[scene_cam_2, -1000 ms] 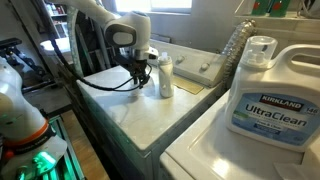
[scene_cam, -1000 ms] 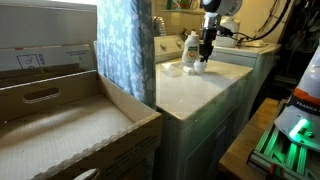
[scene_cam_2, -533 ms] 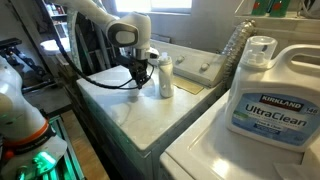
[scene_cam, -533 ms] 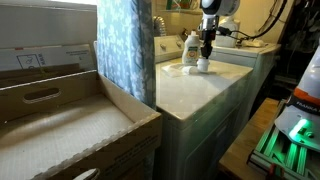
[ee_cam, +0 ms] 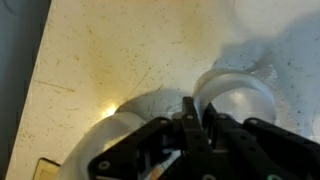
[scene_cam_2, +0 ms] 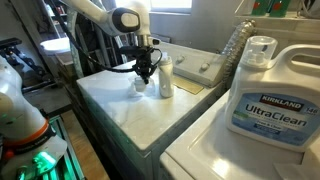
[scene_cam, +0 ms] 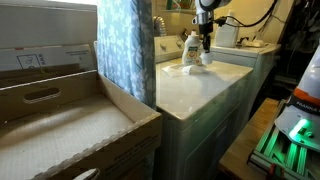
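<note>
Wrist view: the speckled surface (ee_cam: 90, 70) is seen left of the end effector (ee_cam: 190, 120). A small white cap (ee_cam: 238, 100) is seen just right of the fingertips. Its rim is touched. The end effector fingers are drawn together, and the cap's rim is pinched between them.

In an exterior view, left to right:
- The small white cap (scene_cam_2: 138, 86) is held over the surface (scene_cam_2: 115, 110), just below and slightly left of the end effector (scene_cam_2: 146, 70).
- A white bottle (scene_cam_2: 165, 77) is stood upright just right of the end effector, near but not touched.
- A Kirkland UltraClean detergent jug (scene_cam_2: 262, 95) is placed well to the right, on the neighbouring machine.

In an exterior view from the opposite side, a cardboard box (scene_cam: 60, 110) and a blue patterned curtain (scene_cam: 125, 50) are seen well left of the end effector (scene_cam: 205, 44). The white bottle (scene_cam: 189, 45) is seen just to its left.
</note>
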You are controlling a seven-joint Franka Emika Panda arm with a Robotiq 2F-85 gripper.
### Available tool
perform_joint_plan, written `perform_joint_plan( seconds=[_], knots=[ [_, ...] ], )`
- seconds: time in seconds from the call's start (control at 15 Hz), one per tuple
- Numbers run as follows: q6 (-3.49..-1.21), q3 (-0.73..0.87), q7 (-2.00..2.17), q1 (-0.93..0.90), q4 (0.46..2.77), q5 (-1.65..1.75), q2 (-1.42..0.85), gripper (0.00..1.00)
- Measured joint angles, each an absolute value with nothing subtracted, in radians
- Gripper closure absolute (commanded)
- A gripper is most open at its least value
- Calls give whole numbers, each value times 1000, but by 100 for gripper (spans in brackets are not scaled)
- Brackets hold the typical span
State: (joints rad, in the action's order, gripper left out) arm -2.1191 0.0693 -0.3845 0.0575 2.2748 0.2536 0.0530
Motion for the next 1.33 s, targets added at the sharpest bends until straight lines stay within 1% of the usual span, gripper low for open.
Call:
perform_joint_plan(
  seconds=[0.2, 0.27, 0.47, 0.73, 1.2, 1.27, 1.33],
  knots=[
    [-2117, 51, -335, 46, 2272, 254, 26, 89],
    [-2117, 51, -333, 46, 2269, 254, 21, 97],
    [-2100, 49, -326, 45, 2261, 287, 17, 97],
    [-2000, -1, -216, 12, 2246, 486, -5, 97],
    [-1853, -80, 74, -95, 2194, 829, -118, 96],
    [-1835, -84, 112, -107, 2185, 872, -136, 64],
    [-1826, -86, 144, -117, 2176, 902, -154, 63]
  ],
)
